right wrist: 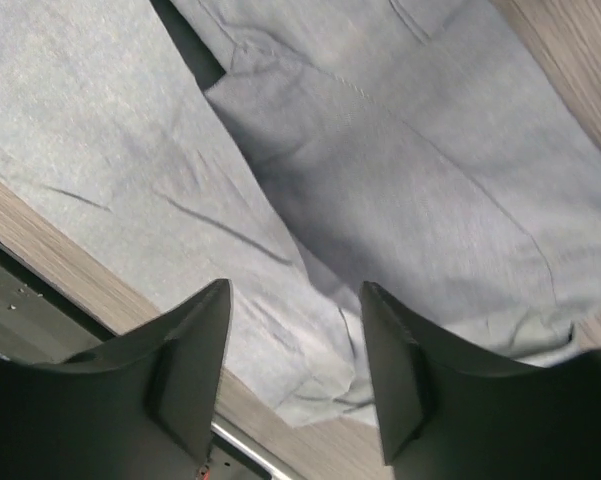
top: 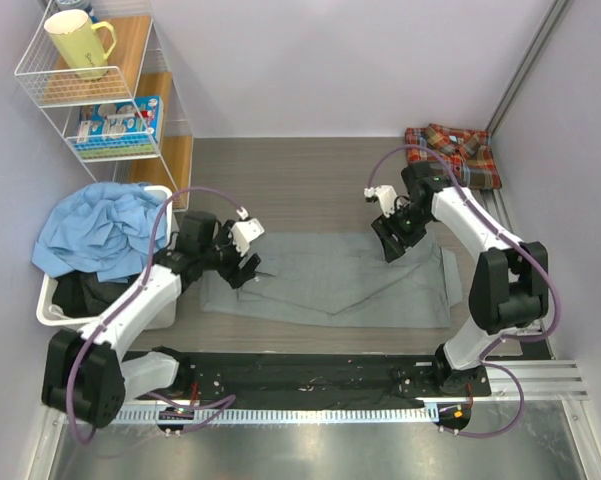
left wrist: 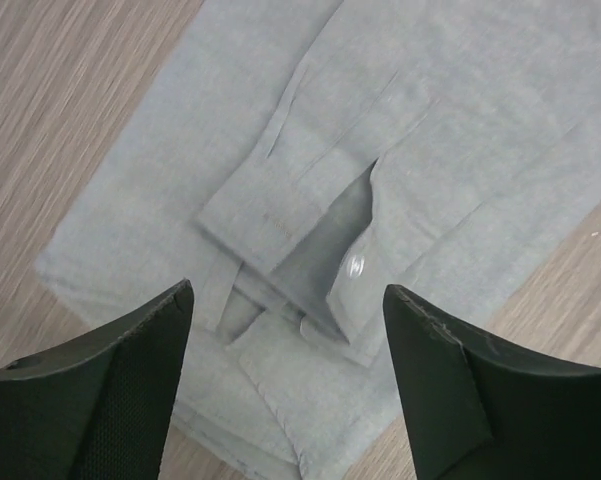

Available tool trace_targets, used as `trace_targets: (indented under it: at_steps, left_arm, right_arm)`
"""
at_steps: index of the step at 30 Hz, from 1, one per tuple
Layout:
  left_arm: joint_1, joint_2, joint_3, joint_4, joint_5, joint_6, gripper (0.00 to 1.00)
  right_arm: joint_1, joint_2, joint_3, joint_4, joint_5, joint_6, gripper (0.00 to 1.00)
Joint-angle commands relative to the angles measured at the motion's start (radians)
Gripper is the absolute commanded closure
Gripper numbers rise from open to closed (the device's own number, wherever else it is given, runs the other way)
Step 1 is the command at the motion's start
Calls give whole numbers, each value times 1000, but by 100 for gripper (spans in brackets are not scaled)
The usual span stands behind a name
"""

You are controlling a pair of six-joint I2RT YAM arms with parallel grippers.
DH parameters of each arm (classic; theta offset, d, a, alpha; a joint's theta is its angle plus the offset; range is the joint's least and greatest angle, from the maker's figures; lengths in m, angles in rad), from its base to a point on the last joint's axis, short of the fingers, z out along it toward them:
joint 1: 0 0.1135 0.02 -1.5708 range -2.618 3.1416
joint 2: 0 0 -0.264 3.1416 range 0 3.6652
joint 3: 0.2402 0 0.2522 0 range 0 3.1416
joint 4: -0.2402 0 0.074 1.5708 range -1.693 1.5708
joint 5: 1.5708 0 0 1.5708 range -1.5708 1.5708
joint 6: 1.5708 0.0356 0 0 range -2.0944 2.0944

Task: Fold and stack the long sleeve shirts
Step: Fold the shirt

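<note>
Left gripper and right gripper hovering over the grey shirt, jaws apart.
The shirt is lying flat as a long band across the table, a cuff folded onto it; each gripper is hanging above one end, gripping nothing. Plaid shirt is sitting folded at the far right corner.

White-and-black arms, purple cables, matte black pincers.

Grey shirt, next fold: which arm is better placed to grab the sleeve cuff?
Left, likely. The left fingers, open, hang directly over the buttoned sleeve cuff at the grey shirt's left end. The right fingers, also open, sit over plain cloth toward the opposite end.
</note>
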Motion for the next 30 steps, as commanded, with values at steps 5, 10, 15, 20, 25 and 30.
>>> trace_targets:
  at_steps: [5,10,15,20,25,30]
  left_arm:
    - [-81,301,275,-213,113,113,40]
    - [-157,502,409,-289,-50,164,47]
    - [-155,657,480,-402,-102,163,59]
    - [-142,631,373,-417,-161,195,60]
    - [-140,555,287,-455,-130,173,59]
    - [-142,435,256,-514,-8,115,56]
  right_arm:
    - [0,-86,-118,0,84,90,54]
    - [8,-96,-212,54,165,133,55]
    - [9,-11,-238,150,231,125,56]
    - [12,160,-145,232,293,82,56]
    - [52,376,110,243,323,21,56]
    - [135,695,660,182,392,-27,56]
